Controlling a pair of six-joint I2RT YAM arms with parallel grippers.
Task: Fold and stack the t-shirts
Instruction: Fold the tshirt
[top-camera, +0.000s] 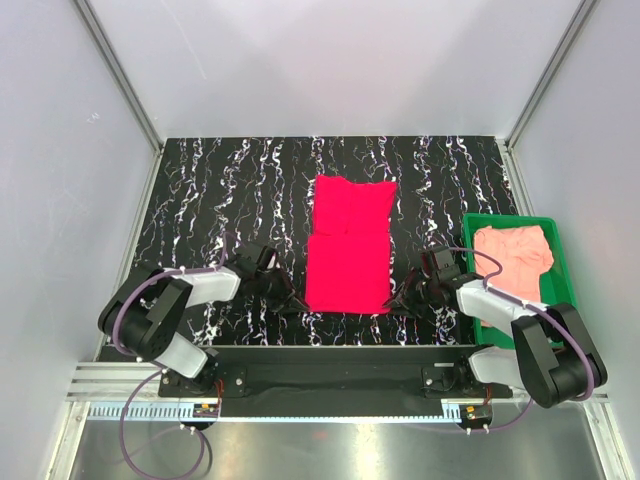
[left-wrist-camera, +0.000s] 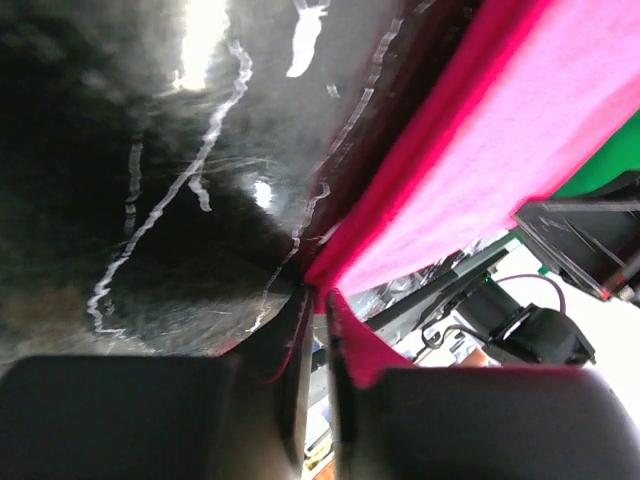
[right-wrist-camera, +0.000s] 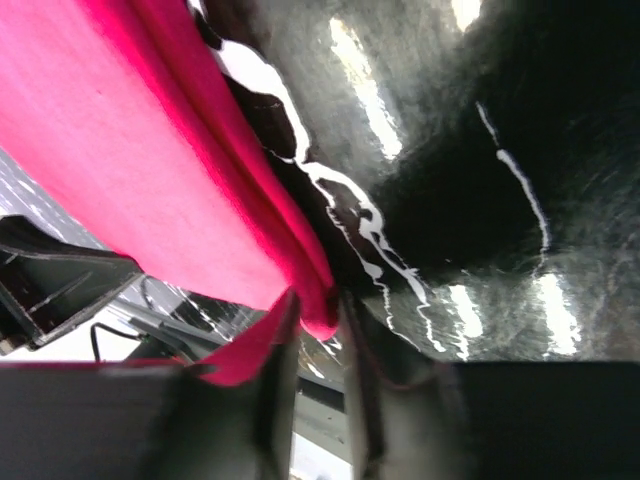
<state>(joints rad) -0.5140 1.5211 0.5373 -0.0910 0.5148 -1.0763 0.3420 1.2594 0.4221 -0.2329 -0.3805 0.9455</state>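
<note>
The red shirt (top-camera: 348, 245) lies flat on the tabletop (top-camera: 220, 190). It is folded into a long shape. It sits in the middle between the left and right edges, and its near end is close to the near edge.

My left pincer (top-camera: 298, 303) is low at the shirt's near left corner. Its two fingers are almost together, with the red corner pinched between them.

My right pincer (top-camera: 400, 300) is low at the near right corner. The red corner pokes in between its fingers, but there is a gap, and I cannot tell if it is squeezing the cloth.

The pink shirt (top-camera: 513, 255) lies crumpled in the green tray (top-camera: 500, 221) by the right edge.
</note>
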